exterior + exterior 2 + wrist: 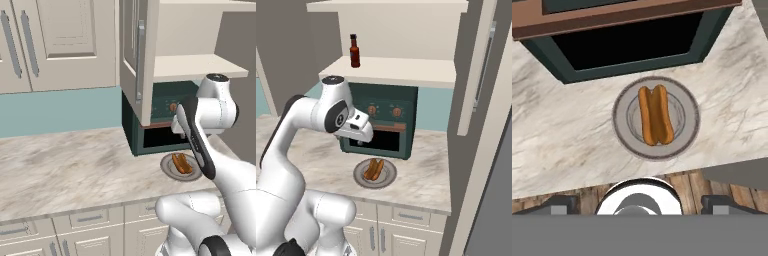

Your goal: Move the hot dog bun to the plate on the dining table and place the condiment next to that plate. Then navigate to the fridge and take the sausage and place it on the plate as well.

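I have the gripper (pixel 640 207) hanging above the counter (pixel 65 170) with its jaws spread wide and nothing between them, looking almost straight down at the hot dog bun (pixel 655 115). The bun lies on a small grey plate (pixel 622 135) just in front of the dark green toaster oven (pixel 383 122), and I take that plate as my landmark: the oven's closed door sits just behind it, the counter edge just in front, and the condiment bottle (pixel 354 51) stands on the shelf well above and to the left of it. My step, as I judge it, is picking up the bun. I would come straight down over the plate, turn the wrist so the fingers straddle the bun across its narrow width, and close gently at mid-length, since bread will likely squash. I would stop short of the plate so the tips do not scrape or tip it. I can read no brand, label or lettering anywhere; the bottle's label is too small to make out.
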You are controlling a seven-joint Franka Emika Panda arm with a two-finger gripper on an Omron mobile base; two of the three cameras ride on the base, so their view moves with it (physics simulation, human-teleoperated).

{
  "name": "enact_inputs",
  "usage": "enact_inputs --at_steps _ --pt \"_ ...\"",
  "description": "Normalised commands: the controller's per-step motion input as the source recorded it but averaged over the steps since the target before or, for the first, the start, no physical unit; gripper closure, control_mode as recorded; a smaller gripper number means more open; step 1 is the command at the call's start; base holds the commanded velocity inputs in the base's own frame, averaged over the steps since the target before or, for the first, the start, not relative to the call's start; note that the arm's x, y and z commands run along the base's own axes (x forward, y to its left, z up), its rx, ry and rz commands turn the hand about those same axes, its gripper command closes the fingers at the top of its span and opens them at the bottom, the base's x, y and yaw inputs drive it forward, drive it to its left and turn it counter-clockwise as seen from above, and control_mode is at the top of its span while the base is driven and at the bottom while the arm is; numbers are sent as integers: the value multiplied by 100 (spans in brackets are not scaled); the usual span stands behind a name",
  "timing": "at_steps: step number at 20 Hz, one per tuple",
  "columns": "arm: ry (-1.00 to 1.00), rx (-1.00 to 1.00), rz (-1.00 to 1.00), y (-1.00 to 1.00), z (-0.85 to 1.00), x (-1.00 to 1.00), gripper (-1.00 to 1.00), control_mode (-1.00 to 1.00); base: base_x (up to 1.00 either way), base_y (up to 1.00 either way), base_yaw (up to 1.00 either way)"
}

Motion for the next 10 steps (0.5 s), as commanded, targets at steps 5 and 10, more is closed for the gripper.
enact_inputs --at_steps 5,10 --pt "9 0 -8 -29 -41 -10 -100 -100 0 0 0" --pt "6 0 0 -7 -41 4 -100 -100 0 0 0"
